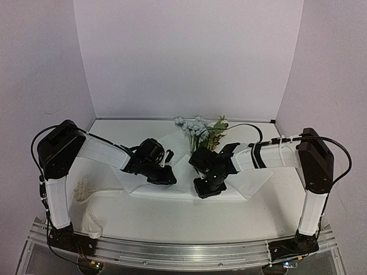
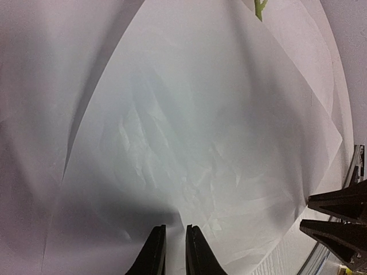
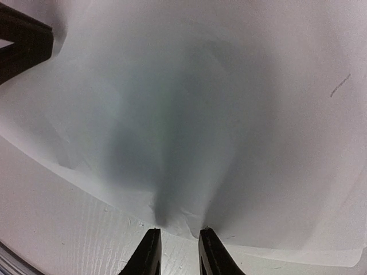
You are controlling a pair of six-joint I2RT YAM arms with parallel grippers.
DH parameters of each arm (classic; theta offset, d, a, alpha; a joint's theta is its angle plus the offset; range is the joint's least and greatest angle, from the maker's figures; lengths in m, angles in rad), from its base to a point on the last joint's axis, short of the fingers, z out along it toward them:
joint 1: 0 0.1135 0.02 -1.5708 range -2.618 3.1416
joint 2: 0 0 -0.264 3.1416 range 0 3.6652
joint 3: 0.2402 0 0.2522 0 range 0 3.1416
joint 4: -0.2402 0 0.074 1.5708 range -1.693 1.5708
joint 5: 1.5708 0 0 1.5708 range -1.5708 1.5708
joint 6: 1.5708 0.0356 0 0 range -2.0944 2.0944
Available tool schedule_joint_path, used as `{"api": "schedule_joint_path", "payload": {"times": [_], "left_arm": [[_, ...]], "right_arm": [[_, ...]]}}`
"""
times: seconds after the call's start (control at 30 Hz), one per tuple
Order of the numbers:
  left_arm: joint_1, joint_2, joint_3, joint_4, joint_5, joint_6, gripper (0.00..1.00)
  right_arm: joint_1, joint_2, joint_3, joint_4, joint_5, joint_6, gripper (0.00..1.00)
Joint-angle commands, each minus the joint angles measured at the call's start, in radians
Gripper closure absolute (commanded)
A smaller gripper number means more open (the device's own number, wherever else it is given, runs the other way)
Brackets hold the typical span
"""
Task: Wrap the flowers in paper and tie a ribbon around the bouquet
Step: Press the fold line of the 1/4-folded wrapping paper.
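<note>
Right gripper (image 3: 179, 243), jaws narrowly apart, meets a puckered edge of the paper (image 3: 241, 114). Left gripper (image 2: 175, 240) hovers nearly closed over the same sheet, any pinch unclear. Flowers (image 1: 198, 127) lie just beyond both.

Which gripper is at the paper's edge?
The right gripper: its tips meet the paper's near edge, with bare table beside them. The left gripper sits over creased paper, further in.
</note>
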Motion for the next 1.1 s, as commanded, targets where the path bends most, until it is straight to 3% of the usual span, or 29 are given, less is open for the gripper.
{"api": "schedule_joint_path", "payload": {"times": [0.0, 0.2, 0.43, 0.7, 1.07], "left_arm": [[0.006, -0.066, 0.053, -0.04, 0.016, 0.042, 0.83], [0.006, -0.129, 0.048, -0.072, 0.064, 0.061, 0.76], [-0.032, -0.174, -0.032, -0.068, 0.141, 0.067, 0.76], [-0.066, -0.132, -0.078, -0.024, 0.126, 0.062, 0.79], [-0.064, -0.025, -0.024, -0.053, 0.067, 0.071, 0.83]], "right_arm": [[-0.015, 0.038, 0.042, 0.007, 0.03, 0.011, 0.78], [-0.036, 0.068, 0.05, 0.012, 0.04, 0.018, 0.78], [-0.056, 0.079, 0.073, 0.017, 0.062, 0.02, 0.78], [-0.067, 0.07, 0.085, 0.017, 0.066, 0.021, 0.77], [-0.076, 0.024, 0.076, 0.014, 0.054, -0.005, 0.73]]}}
